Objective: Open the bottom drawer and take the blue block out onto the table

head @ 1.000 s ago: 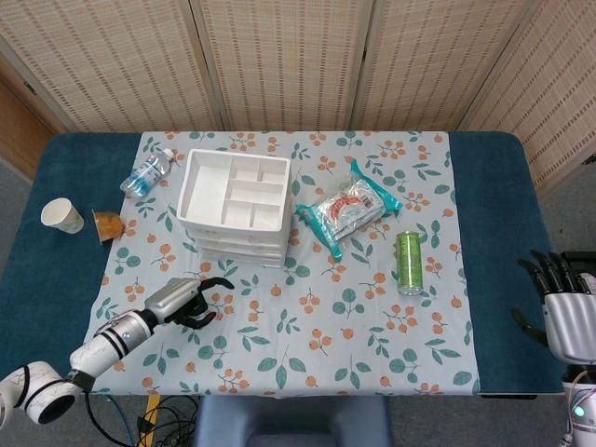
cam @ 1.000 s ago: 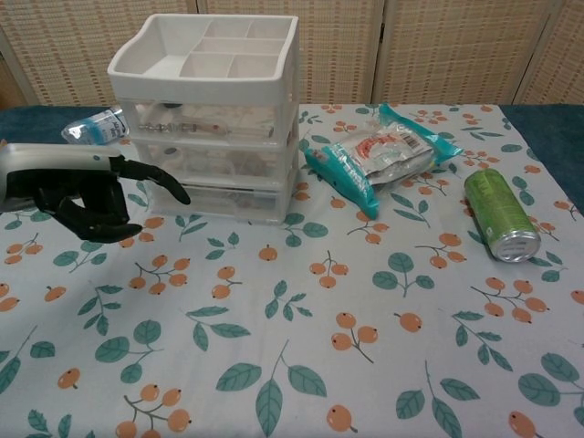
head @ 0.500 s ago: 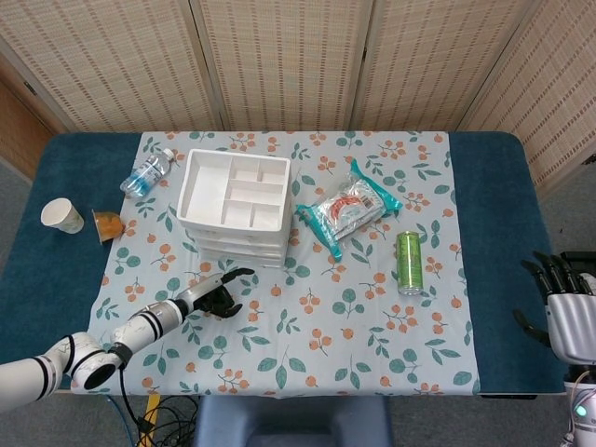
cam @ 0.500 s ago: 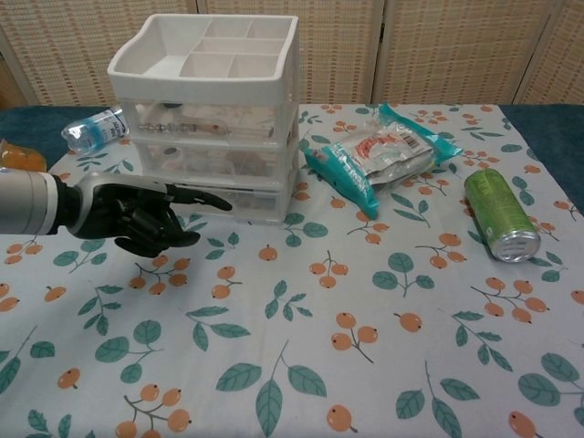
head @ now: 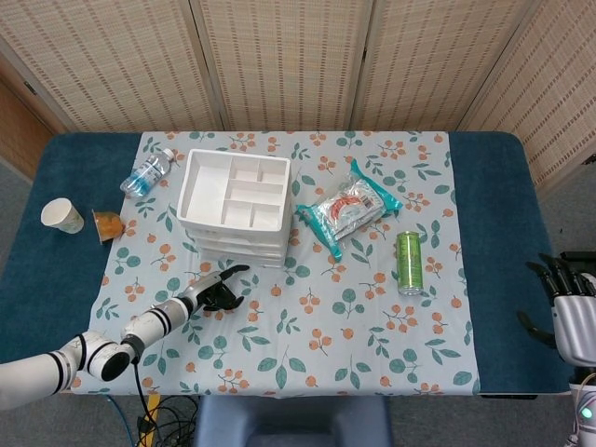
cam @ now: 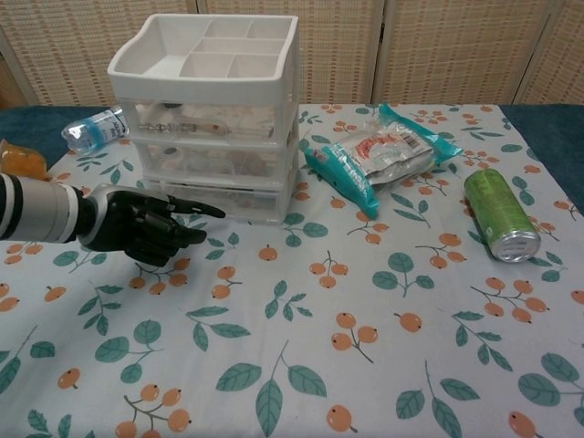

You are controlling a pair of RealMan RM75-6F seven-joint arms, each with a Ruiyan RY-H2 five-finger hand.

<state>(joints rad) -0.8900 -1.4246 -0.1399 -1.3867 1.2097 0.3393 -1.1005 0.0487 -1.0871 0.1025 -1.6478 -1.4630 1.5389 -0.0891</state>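
From the head camera, your left hand (head: 216, 291) lay low over the cloth (head: 307, 372) just in front of the drawer unit (head: 235, 207), one finger stretched toward the bottom drawer (head: 237, 257) and the rest curled in, holding nothing. The unit stood in the left half of the table (head: 498, 233), back from the front edge. All its drawers were shut, so you could not see the blue block; it was hidden from this view. Your right hand (head: 566, 312) hung off the table's right edge near the front corner, fingers spread and empty. A can (head: 408, 263) lay right of centre, a snack bag (head: 348, 209) between it and the unit. A bottle (head: 147, 173) lay by the unit's left side, and a cup (head: 62, 215) and a small orange tub (head: 109, 224) sat near the left edge.

From the chest camera, your left hand (cam: 146, 226) was in front of the bottom drawer (cam: 224, 195), its pointing fingertip just short of the drawer face; whether it touched, you could not tell. The drawer was closed. Through the clear fronts only pale shapes showed, no blue. The can (cam: 499, 214), bag (cam: 383, 155) and bottle (cam: 94, 126) lay on the cloth (cam: 365, 347). Your right hand was out of frame here.
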